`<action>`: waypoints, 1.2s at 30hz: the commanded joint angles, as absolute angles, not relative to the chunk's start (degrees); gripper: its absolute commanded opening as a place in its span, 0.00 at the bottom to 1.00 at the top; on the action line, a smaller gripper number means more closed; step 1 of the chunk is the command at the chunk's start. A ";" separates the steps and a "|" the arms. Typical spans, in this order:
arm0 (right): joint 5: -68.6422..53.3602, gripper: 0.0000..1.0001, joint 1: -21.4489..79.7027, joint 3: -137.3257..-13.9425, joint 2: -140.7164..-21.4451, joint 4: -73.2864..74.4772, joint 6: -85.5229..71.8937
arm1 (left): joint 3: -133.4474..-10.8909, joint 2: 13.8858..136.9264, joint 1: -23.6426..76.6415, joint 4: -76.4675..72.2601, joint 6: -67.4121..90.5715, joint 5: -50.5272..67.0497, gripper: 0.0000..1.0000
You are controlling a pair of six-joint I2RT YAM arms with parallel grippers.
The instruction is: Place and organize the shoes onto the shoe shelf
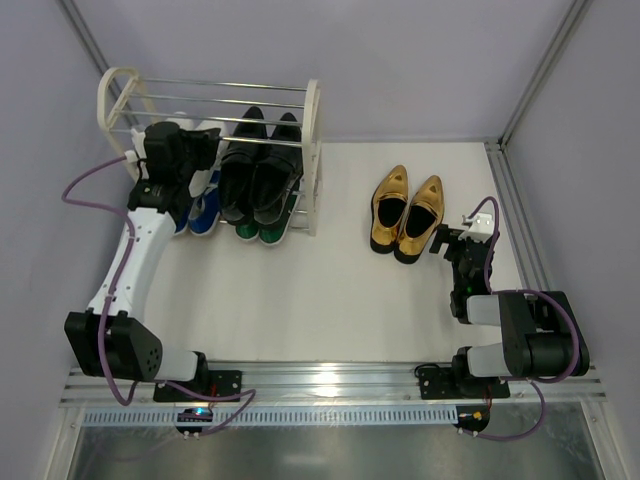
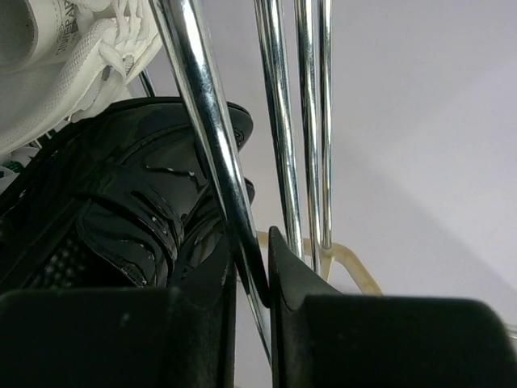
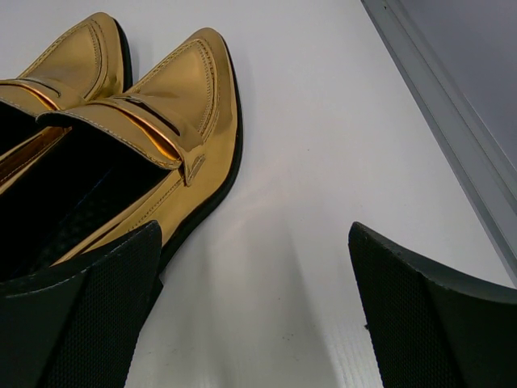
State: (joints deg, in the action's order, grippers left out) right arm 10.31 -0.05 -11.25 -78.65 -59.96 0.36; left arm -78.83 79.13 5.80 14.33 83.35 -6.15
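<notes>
- Right fingers (image 3: 89, 323) spread wide over the surface (image 3: 323, 162) beside gold shoes (image 3: 186, 89), right of centre.
- Left fingers (image 2: 339, 339) pinch a chrome rod (image 2: 202, 105) of the shoe shelf (image 1: 312, 110), upper left.

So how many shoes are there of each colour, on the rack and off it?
gold shoes: 2
black shoes: 2
green shoes: 2
blue shoes: 2
white shoes: 2, partly hidden
Total: 10
</notes>
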 commanded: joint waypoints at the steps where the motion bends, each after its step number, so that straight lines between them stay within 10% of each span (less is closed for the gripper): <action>1: 10.20 0.97 0.00 -11.60 -78.22 -64.34 0.70 | -84.46 78.75 5.62 2.99 71.29 -4.48 0.03; 6: 10.20 0.97 0.00 -11.60 -78.22 -64.34 0.70 | -84.90 80.07 5.62 3.16 66.64 -5.10 0.48; 11: 10.28 0.97 0.00 -11.60 -78.14 -64.25 0.70 | -87.53 82.08 5.54 4.13 62.14 -3.69 0.68; 36: 10.20 0.97 0.00 -11.51 -78.14 -64.25 0.70 | -84.80 73.73 18.70 24.85 5.55 2.21 0.68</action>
